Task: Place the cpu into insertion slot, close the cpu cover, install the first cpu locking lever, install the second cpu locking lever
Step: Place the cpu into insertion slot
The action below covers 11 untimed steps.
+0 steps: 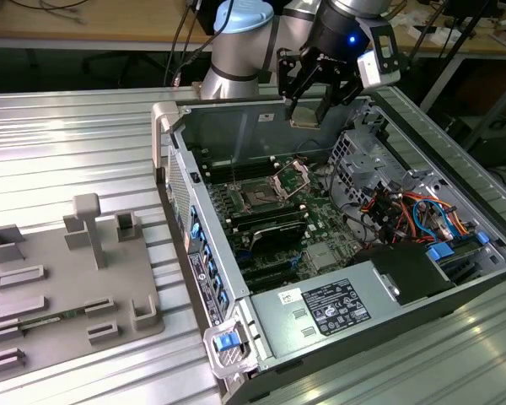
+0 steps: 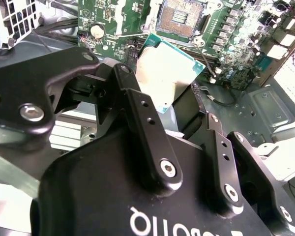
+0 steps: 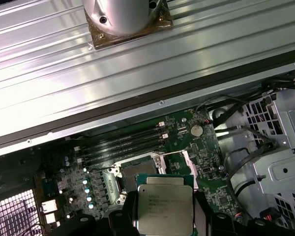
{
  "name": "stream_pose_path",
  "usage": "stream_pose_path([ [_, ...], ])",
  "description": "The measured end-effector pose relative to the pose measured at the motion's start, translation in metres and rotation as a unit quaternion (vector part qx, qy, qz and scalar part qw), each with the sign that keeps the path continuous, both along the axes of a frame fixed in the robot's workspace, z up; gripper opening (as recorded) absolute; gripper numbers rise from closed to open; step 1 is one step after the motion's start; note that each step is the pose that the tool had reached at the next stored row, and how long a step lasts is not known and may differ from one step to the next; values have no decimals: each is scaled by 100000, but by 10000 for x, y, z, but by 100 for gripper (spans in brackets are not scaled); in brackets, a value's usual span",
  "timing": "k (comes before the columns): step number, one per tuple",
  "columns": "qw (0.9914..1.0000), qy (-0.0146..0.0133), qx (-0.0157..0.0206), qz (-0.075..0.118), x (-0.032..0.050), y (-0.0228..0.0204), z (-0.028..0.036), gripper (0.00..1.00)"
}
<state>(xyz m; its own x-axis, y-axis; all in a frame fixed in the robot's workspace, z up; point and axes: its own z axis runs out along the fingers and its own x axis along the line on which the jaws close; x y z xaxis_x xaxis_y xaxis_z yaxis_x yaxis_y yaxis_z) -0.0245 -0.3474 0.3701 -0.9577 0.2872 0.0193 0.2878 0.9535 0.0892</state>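
My gripper (image 1: pixel 306 111) hangs above the back of the open computer case, shut on the cpu (image 1: pixel 305 116), a small flat silver-grey square. Both wrist views show the cpu (image 2: pixel 164 66) (image 3: pixel 164 204) clamped by its edges between the black fingers (image 2: pixel 137 105), well above the motherboard. Below it lies the open insertion slot (image 1: pixel 288 180) (image 2: pixel 181 17) (image 3: pixel 137 172). The cpu cover (image 1: pixel 302 170) is a shiny frame tilted up at the slot's edge. A thin locking lever (image 2: pixel 206 61) sticks out beside the slot.
Memory slots sit on either side of the insertion slot. Cables and a drive cage (image 1: pixel 405 211) crowd the case's right. The power supply (image 1: pixel 337 308) is in front. A grey fixture plate (image 1: pixel 59 287) lies outside the case.
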Motion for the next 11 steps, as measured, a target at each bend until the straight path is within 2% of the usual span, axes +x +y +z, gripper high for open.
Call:
stream_pose_path([
  [5,99996,-2,7,-893,-2,0,-1,55],
  [11,99995,-3,5,-976,-1,0,-1,55],
])
